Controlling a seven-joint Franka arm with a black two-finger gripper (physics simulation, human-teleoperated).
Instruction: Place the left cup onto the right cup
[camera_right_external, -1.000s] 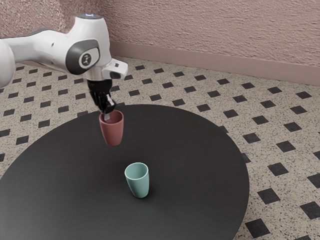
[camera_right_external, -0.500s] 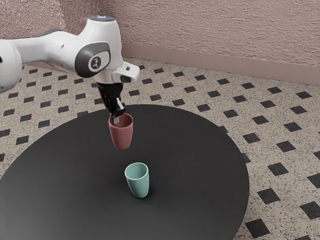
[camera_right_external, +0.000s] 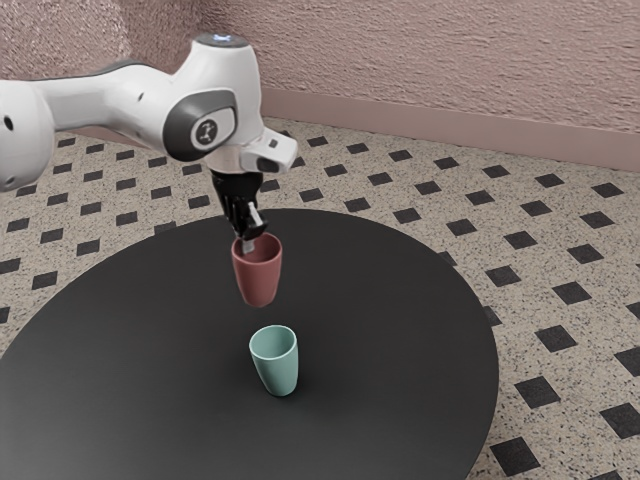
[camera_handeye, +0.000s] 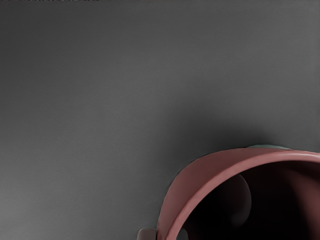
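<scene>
1. Carrying the load: the black two-finger gripper (camera_right_external: 252, 236) pinches the rim of the tapered, smooth-walled, brick-toned red cup (camera_right_external: 257, 272), one finger inside the wall and one outside; the red cup hangs upright, well clear of the round matte black table (camera_right_external: 400, 330).
2. Change noted: over the last second my arm has swung toward the exterior view's right and the red cup has travelled with it, the grip unaltered; the cup's tilt looks the same.
3. The tapered, smooth pale teal cup (camera_right_external: 273, 360) stands upright on the table and has not shifted; the red cup now hangs above it, apart from it, and a little toward the exterior view's left.
4. Wrist view: the red cup's rim (camera_handeye: 210, 175) sits close under the hand; a sliver of the teal cup (camera_handeye: 265, 146) shows just beyond that rim, against the table (camera_handeye: 100, 100).
5. Judgement: the transfer is nearly aligned; a small further shift appears needed before lowering.
6. Risk: descending off-centre could strike the teal cup's rim and tip it.
</scene>
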